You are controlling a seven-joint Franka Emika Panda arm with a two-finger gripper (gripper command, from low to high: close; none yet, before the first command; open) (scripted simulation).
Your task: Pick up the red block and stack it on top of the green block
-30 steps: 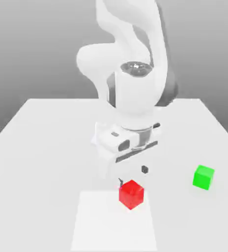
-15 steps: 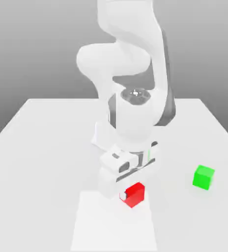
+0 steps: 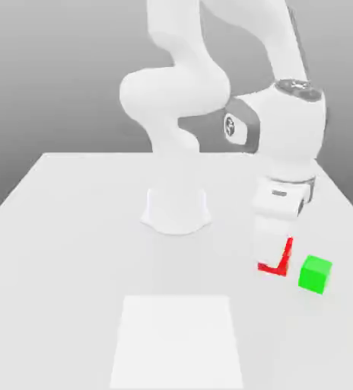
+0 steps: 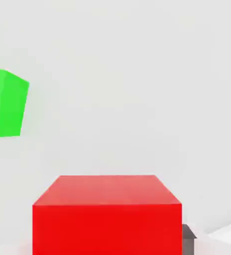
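Jaws around plain red block (image 4: 107,226)

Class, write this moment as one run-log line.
gripper: closed on red block | green block: on table, beside held block | stacking: not done

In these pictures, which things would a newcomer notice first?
Probably the red block, held in the gripper toward the exterior view's right. Next, the bright green block on the table, just beyond it to that side. The large white arm rises behind them.
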